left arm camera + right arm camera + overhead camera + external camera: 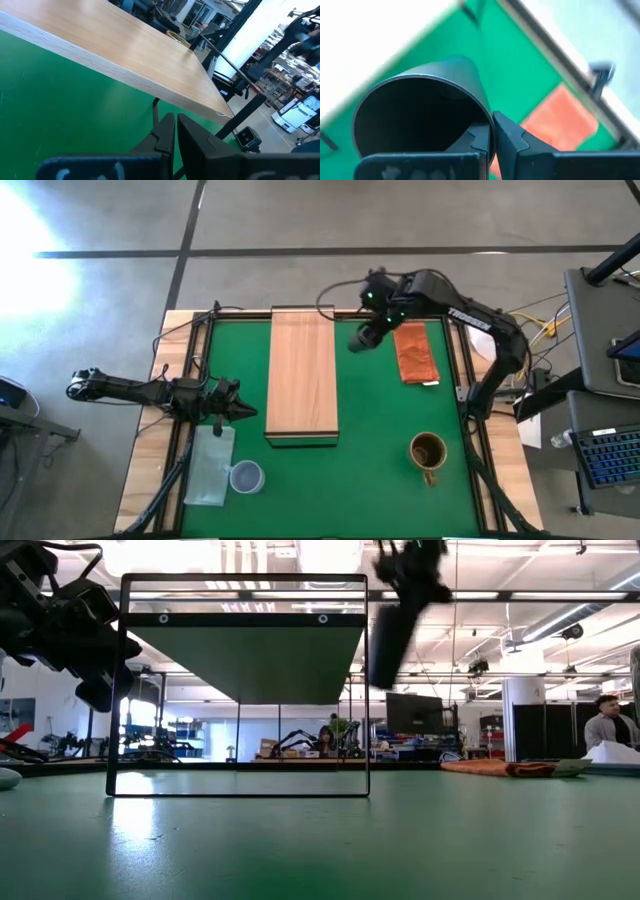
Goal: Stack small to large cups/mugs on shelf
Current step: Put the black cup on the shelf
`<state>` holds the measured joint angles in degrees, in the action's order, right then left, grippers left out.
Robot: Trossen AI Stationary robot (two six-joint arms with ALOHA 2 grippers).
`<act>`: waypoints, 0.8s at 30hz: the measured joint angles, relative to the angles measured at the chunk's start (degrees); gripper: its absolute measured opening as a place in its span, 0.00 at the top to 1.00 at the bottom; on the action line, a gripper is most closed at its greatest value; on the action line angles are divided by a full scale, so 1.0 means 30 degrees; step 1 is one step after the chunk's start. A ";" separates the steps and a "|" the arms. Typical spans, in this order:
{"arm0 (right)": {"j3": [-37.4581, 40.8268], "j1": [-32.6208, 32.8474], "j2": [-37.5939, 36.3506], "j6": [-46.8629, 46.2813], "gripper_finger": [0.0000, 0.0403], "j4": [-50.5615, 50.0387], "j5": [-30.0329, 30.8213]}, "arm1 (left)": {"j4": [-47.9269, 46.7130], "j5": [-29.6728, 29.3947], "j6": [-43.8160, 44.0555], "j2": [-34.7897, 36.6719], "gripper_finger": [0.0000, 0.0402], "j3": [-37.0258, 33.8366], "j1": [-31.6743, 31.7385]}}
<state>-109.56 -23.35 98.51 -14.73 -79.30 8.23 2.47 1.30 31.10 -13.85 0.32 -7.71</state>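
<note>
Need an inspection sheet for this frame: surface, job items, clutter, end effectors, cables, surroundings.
Surface: green mat.
Job items: shelf bare; brown mug near right; blue-grey mug near left; black cup held aloft.
Clutter: orange cloth; plastic bag.
End effectors: right end effector shut on the black cup's rim beside the shelf; left end effector shut, left of the shelf.
Cables: loops along the far edge.
Surroundings: people in the background.

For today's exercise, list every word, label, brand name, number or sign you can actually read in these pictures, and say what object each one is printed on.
"TROSSEN": white lettering on the right arm in the high view, small and only just legible.
Pale marks on the dark bar at the bottom of the left wrist view: too blurred to read.
Similar marks on the bar in the right wrist view: unreadable.
Nothing legible on the black cup, shelf or mugs.
</note>
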 joint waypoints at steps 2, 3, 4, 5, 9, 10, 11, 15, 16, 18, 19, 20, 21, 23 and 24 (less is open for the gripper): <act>-0.2684 0.0511 0.0976 0.0090 0.98 -0.0799 0.0532 | 0.0019 -0.0002 -0.0002 -0.0005 0.99 0.0000 0.0000; -0.4101 0.0688 0.1532 0.0091 0.98 -0.1301 0.0647 | 0.0004 0.0000 -0.0004 -0.0007 0.99 0.0000 -0.0001; -0.5437 0.0804 0.2064 0.0140 0.98 -0.1756 0.0637 | -0.0008 -0.0005 0.0003 0.0007 0.99 0.0000 0.0000; -0.6774 0.0936 0.2661 0.0241 0.98 -0.2175 0.0612 | 0.0008 -0.0005 0.0001 0.0005 0.99 0.0000 -0.0004; -0.7443 0.1287 0.3344 0.0797 0.98 -0.0239 -0.0984 | 0.0041 -0.0057 -0.0005 -0.0007 0.99 0.0000 0.0003; -0.7042 0.1259 0.3451 0.0823 0.98 0.0223 -0.1820 | 0.0044 -0.0406 -0.0004 0.0000 0.99 0.0000 0.0003; -0.7002 0.1333 0.3662 0.0739 0.98 0.0403 -0.2139 | 0.0040 -0.0852 -0.0005 0.0001 0.99 0.0000 0.0003; -0.8135 0.1496 0.4776 0.1546 0.98 0.0657 -0.1074 | 0.2104 -0.3878 0.1474 -0.0076 0.99 0.0000 0.0008; -0.8510 0.1544 0.5100 0.1795 0.98 0.0854 -0.0844 | 0.3680 -0.4797 0.3020 -0.0140 0.99 -0.0001 0.0017; -0.8150 0.1551 0.4952 0.1928 0.98 0.1846 -0.1061 | 0.7190 -0.6781 0.6031 -0.0276 0.99 -0.0014 0.0036; -0.8014 0.1539 0.4998 0.1912 0.98 0.1990 -0.1197 | 0.8858 -0.7780 0.6984 -0.0264 0.99 -0.0015 0.0039; -0.8015 0.1550 0.5128 0.1818 0.98 0.2155 -0.1224 | 1.0309 -0.9060 0.7329 -0.0234 0.99 -0.0015 0.0037; -0.8035 0.1551 0.5165 0.1622 0.98 0.2240 -0.1240 | 1.1617 -1.0525 0.7366 -0.0210 0.99 -0.0015 0.0036; -0.8015 0.1539 0.5464 0.1584 0.98 0.2231 -0.1210 | 1.3545 -1.3563 0.7373 -0.0182 0.99 -0.0015 0.0043; -0.8019 0.1558 0.5562 0.1573 0.98 0.2536 -0.1240 | 1.4427 -1.4695 0.7359 -0.0175 0.99 -0.0023 0.0039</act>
<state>-133.61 -18.68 115.19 -10.01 -71.69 4.51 45.75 -42.79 53.18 -14.37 0.25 -7.60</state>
